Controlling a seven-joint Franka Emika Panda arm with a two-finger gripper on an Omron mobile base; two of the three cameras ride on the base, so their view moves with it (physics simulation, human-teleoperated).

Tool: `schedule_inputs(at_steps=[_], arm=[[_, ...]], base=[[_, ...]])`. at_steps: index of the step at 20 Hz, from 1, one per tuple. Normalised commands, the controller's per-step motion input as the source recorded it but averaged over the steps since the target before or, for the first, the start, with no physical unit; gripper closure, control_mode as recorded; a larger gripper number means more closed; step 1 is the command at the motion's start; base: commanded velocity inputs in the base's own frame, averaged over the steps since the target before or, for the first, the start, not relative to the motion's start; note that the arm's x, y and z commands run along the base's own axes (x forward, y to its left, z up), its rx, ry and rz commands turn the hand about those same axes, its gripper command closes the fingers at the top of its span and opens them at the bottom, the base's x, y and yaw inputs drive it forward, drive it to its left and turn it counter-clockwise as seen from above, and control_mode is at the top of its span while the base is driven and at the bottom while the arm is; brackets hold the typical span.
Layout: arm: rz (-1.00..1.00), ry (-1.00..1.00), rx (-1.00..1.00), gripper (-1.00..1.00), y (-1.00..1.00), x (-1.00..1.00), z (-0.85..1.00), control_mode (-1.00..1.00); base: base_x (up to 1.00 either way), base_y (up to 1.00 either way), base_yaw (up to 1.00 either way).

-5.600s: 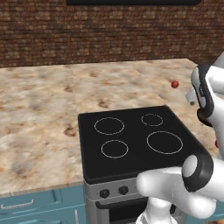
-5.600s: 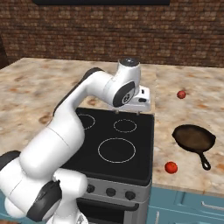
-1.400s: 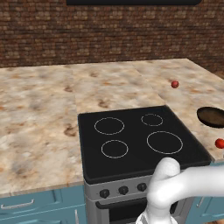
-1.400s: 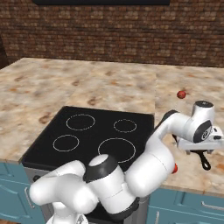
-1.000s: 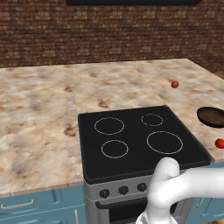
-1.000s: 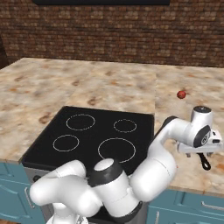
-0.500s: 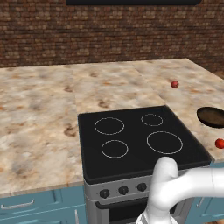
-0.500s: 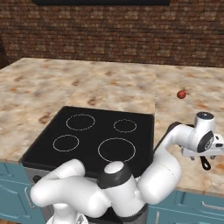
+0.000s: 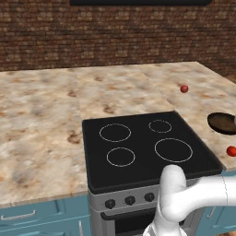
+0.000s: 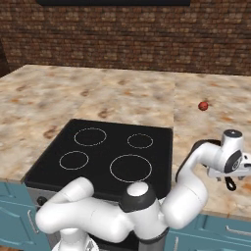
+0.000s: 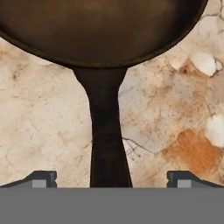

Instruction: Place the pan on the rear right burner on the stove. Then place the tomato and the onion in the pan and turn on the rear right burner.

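The marbled stone counter point(image 9: 41, 133) runs along a brick wall point(image 9: 92, 37) and surrounds the stove point(image 9: 143, 152), a glossy black cooktop with four white rings and a grey front carrying black knobs point(image 9: 130, 200). The rear right burner point(image 9: 160, 126), the smallest ring, lies bare. The white arm point(image 10: 147, 215) reaches from the base across to the counter right of the stove. There the pan point(image 9: 223, 123) sits on the stone, dark brown inside, its short handle point(image 11: 106, 140) pointing toward the hand. The gripper point(image 11: 109, 177) hangs over that handle with its fingertips point(image 11: 41, 178) spread wide, one on each side of it and not touching it. The tomato point(image 9: 232, 150) rests on the counter near the pan, toward the front edge. The onion point(image 9: 184, 88) lies well apart, farther back on the counter.
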Motion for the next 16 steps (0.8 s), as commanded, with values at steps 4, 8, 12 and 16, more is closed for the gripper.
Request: schedule_inputs(at_steps=[4, 8, 12, 16], arm=[[0.00, 0.00, 0.00, -1.00, -0.14, 0.13, -0.29, -1.00], [0.00, 0.00, 0.00, -1.00, -0.09, 0.10, -0.32, -1.00], [0.00, 0.00, 0.00, -1.00, -0.05, 0.08, -0.31, -1.00], [0.00, 0.00, -0.01, 1.00, 0.00, 0.03, -0.22, -1.00]], base=[[0.00, 0.00, 0.00], [0.00, 0.00, 0.00], [0.00, 0.00, 0.00], [0.00, 0.00, 0.00]])
